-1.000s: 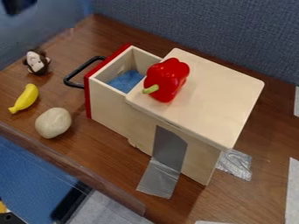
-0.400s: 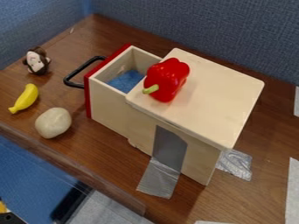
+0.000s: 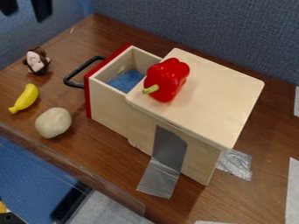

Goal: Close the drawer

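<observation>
At the top left corner, high above the work surface, my black gripper [image 3: 26, 15] hangs with its two fingers apart and nothing between them. The drawer [image 3: 109, 107] is pulled well out of the wooden box [image 3: 201, 100], on the box's left side. It has a red front and a black loop handle [image 3: 74, 77], and blue material [image 3: 125, 82] lies inside. My gripper is up and to the left of the handle, not touching it. A red pepper [image 3: 168, 79] rests on the box top beside the drawer opening.
Left of the drawer lie a monkey toy [image 3: 36, 61], a yellow banana [image 3: 25, 99] and a pale round object [image 3: 53, 123]. Silver tape [image 3: 159, 178] holds the box to the brown table [image 3: 257, 131]. Blue partition walls [image 3: 204, 30] stand behind, and a clear edge strip [image 3: 70, 170] runs along the front.
One second ago a dark part of the gripper showed at the top left corner; it was out of view after that. Now both fingers have come in there. Drawer and objects have stayed put.
</observation>
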Robot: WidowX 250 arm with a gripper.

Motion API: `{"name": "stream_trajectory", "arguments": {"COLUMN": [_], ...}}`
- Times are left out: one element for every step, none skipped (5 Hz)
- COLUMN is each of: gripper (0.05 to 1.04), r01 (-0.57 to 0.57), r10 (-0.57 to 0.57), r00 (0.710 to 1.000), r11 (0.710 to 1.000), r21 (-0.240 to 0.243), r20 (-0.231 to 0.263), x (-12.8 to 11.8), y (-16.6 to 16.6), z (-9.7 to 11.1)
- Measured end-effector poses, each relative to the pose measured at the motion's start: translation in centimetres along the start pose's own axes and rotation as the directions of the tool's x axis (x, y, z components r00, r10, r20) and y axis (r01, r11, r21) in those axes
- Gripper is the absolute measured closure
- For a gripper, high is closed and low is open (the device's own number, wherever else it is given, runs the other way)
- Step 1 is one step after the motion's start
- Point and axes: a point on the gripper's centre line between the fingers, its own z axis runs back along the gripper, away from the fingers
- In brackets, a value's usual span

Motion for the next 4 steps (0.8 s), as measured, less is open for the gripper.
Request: {"name": "stream_trajectory", "arguments": {"gripper": [0.084, 0.084, 0.084, 0.084], "r01": [0.054, 0.075, 0.056, 0.033], "r10": [-0.053, -0.071, -0.045, -0.020], "r00": [0.997, 0.994, 0.990, 0.988], "r11": [0.998, 0.995, 0.995, 0.996], "r21": [0.024, 0.058, 0.084, 0.085], "r20": [-0.053, -0.080, -0.134, -0.152], "x": [1.5, 2.2, 2.2, 2.1], "y": [-1.1, -1.5, -1.2, -1.3], "z": [-3.3, -5.7, -8.5, -9.6]}}
